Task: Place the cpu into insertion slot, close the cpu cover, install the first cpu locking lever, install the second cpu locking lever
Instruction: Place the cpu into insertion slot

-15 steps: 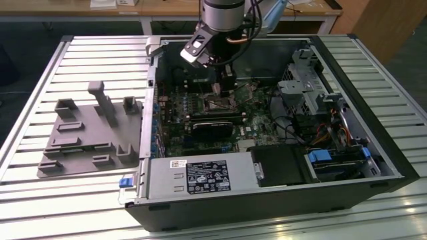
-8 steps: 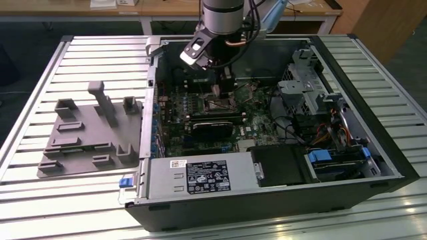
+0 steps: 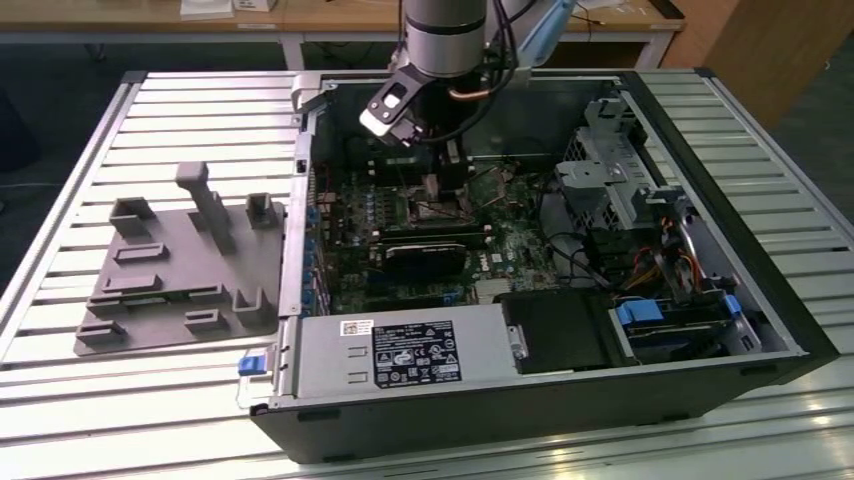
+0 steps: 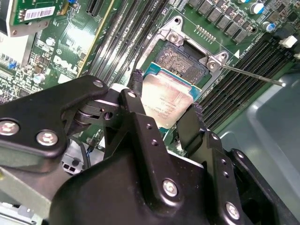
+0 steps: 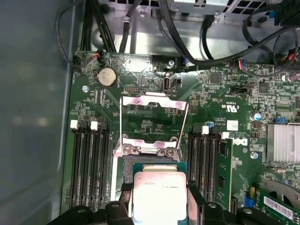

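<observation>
My gripper (image 4: 165, 107) is shut on the cpu (image 4: 164, 99), a square chip with a dull silver top and green edge, held by two opposite sides between black fingers (image 4: 136, 84). The cpu (image 5: 159, 197) hangs just over the insertion slot (image 4: 180, 63), covering part of it while the brownish contact field beyond stays bare. I cannot tell whether chip and slot touch. The cpu cover (image 5: 154, 99), a silver frame, stands flipped open behind the insertion slot (image 5: 125, 169). A thin locking lever (image 4: 253, 75) sticks out beside the socket. In the exterior view the gripper (image 3: 434, 182) reaches down into the open computer case.
Black memory slots (image 5: 86, 168) flank the socket on both sides. Bundled black cables (image 5: 187, 42) run along the case wall. A black card (image 3: 427, 255) and drive bays (image 3: 607, 185) crowd the case. A grey fixture plate (image 3: 180, 275) lies on the slatted table at the exterior view's left.
</observation>
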You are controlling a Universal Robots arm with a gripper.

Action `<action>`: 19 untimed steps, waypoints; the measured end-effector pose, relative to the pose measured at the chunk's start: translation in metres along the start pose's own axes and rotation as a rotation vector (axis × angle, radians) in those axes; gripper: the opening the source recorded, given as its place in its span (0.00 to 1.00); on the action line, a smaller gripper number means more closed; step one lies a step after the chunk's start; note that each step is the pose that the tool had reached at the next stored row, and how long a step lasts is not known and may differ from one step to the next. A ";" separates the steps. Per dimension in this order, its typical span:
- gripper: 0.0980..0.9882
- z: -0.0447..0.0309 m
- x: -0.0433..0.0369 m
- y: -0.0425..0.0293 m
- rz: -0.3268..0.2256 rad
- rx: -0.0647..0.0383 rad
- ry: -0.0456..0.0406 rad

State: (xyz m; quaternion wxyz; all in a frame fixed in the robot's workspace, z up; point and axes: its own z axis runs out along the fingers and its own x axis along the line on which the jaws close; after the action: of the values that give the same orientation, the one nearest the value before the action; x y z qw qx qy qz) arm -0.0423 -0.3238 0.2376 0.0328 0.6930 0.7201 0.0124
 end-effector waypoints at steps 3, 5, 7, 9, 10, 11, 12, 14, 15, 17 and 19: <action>0.50 0.0039 0.0001 -0.0006 0.001 -0.003 0.0000; 0.50 0.0067 0.0003 -0.0012 0.001 -0.005 -0.0002; 0.50 0.0093 0.0004 -0.0018 0.001 -0.005 -0.0001; 0.50 0.0111 0.0007 -0.0024 0.001 -0.005 -0.0001; 0.50 0.0119 0.0010 -0.0027 0.001 -0.005 -0.0001; 0.50 0.0126 0.0013 -0.0029 0.002 -0.005 -0.0002; 0.50 0.0134 0.0017 -0.0030 0.002 -0.005 -0.0003; 0.50 0.0150 0.0022 -0.0032 0.003 -0.005 -0.0004; 0.50 0.0158 0.0024 -0.0033 0.004 -0.005 -0.0004; 0.50 0.0178 0.0028 -0.0035 0.005 -0.005 -0.0004; 0.50 0.0200 0.0032 -0.0038 0.007 -0.005 -0.0005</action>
State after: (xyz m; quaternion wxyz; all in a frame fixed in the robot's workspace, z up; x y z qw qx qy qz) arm -0.0448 -0.3213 0.2174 0.0347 0.6955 0.7176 0.0141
